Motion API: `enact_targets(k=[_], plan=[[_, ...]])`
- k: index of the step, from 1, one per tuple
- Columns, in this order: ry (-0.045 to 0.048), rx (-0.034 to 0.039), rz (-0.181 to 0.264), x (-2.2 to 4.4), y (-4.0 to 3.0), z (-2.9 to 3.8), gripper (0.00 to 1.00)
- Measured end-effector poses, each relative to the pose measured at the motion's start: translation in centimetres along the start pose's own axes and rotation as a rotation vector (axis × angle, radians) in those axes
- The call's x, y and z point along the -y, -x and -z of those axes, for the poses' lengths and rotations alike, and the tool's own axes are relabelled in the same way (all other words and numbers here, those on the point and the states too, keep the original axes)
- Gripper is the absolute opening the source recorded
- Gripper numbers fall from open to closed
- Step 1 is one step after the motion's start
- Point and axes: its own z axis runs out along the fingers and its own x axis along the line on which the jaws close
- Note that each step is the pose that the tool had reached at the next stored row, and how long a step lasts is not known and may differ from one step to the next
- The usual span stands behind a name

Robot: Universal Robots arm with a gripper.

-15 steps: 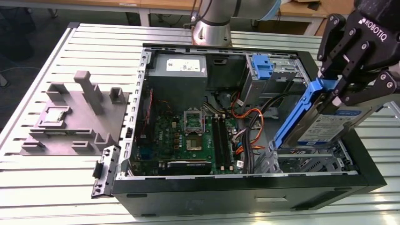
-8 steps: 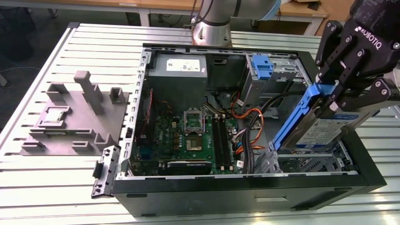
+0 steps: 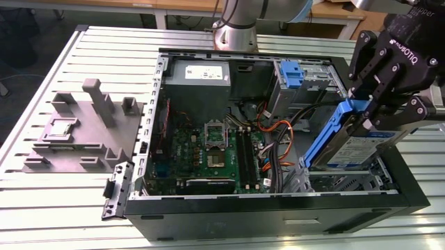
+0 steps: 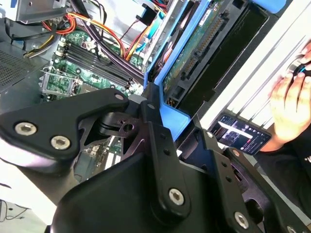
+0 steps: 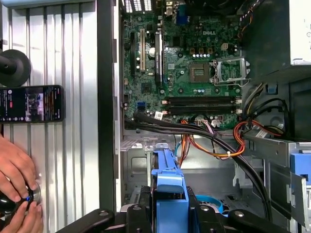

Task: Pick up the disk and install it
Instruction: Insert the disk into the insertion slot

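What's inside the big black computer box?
A green circuit board, orange and black cables, a grey power box. The gripper holds the disk tilted over the corner bay, whose floor is covered.

The exterior view is looking down from high, some way off, at the open computer case (image 3: 278, 205) on the tabletop (image 3: 62, 208). Both wrist views are riding just behind the tool (image 3: 370, 119), peering past its gripped disk (image 3: 358, 148) — all three are sharing the motherboard (image 3: 195, 156).
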Motion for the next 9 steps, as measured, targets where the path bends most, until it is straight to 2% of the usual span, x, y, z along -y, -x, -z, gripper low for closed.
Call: enact_targets(k=[9], plan=[[0.0000, 0.0001, 0.000, 0.00, 0.00, -0.04, 0.36]])
